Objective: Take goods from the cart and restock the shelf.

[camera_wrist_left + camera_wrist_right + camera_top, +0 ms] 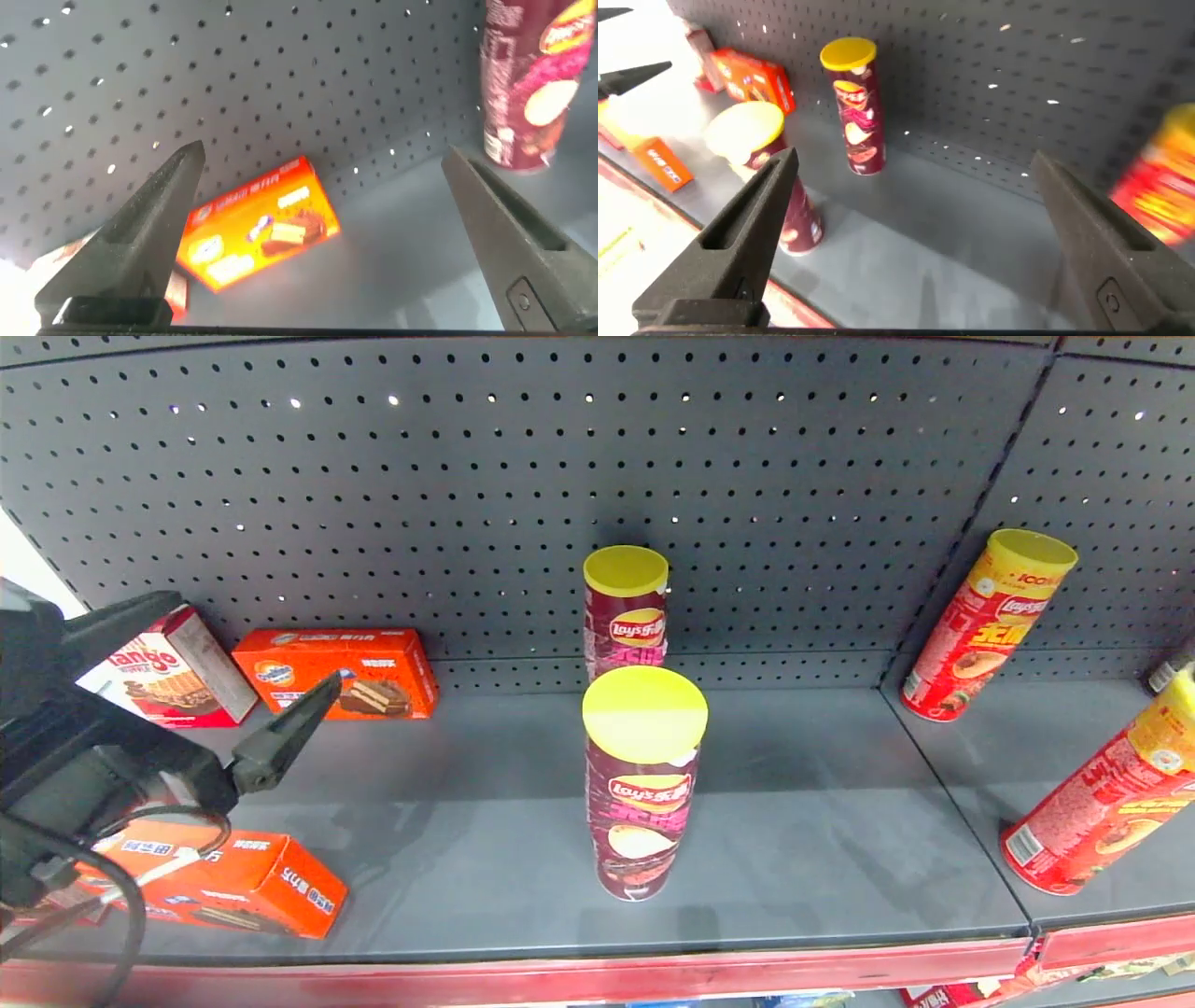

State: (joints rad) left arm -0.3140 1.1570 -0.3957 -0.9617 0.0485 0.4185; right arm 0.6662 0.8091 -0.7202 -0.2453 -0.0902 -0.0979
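Two maroon chip cans with yellow lids stand upright mid-shelf, one near the front and one by the pegboard. My left gripper hovers open over the shelf's left part with nothing between its fingers. Beyond its fingers an orange biscuit box lies near the back wall. My right gripper is open and empty in front of the shelf, facing the two maroon cans.
A second orange box lies at the front left, and a red-and-white wafer box leans at the back left. Two red chip cans stand on the adjoining shelf section to the right. A red lip edges the shelf front.
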